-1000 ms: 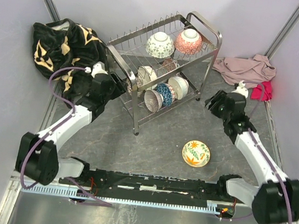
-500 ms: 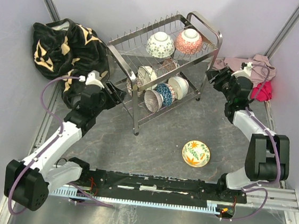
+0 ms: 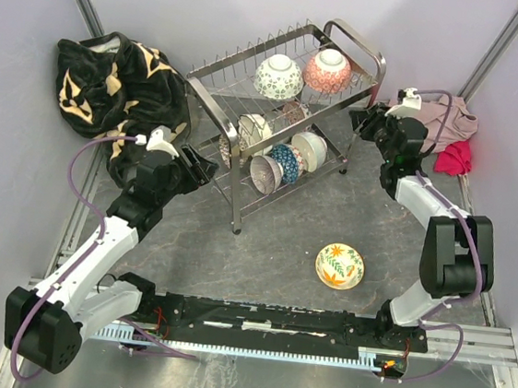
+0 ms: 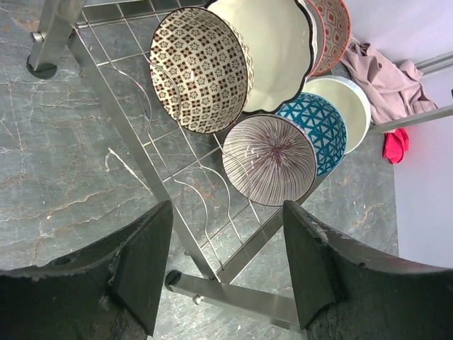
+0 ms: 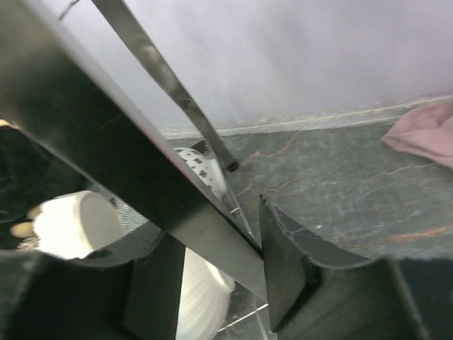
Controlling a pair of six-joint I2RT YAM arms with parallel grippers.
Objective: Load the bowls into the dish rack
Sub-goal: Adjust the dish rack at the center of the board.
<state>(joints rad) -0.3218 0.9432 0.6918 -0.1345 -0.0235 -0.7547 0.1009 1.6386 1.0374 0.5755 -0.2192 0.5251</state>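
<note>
The chrome dish rack (image 3: 358, 40) stands mid-table. Its top tier holds a green-patterned bowl (image 3: 277, 76) and a red bowl (image 3: 326, 71); several more bowls (image 3: 282, 155) lean in the lower tier. One yellow floral bowl (image 3: 340, 265) lies loose on the table in front. My left gripper (image 3: 202, 165) hovers open at the rack's left end, near a brown-checked bowl (image 4: 202, 67) and a striped bowl (image 4: 272, 159); its jaws (image 4: 226, 212) hold nothing. My right gripper (image 3: 361, 123) is at the rack's right end, jaws (image 5: 216, 234) straddling a rack bar (image 5: 141, 163) that touches one finger.
A black-and-gold blanket (image 3: 113, 86) is heaped at the back left, beside the rack. A pink cloth (image 3: 429, 119) and a red cloth (image 3: 455, 157) lie at the back right behind the right arm. Grey walls close in both sides.
The right arm has swung from the table's right side up to the rack's right end, and its jaws have narrowed. The left gripper has drawn slightly back from the rack.
</note>
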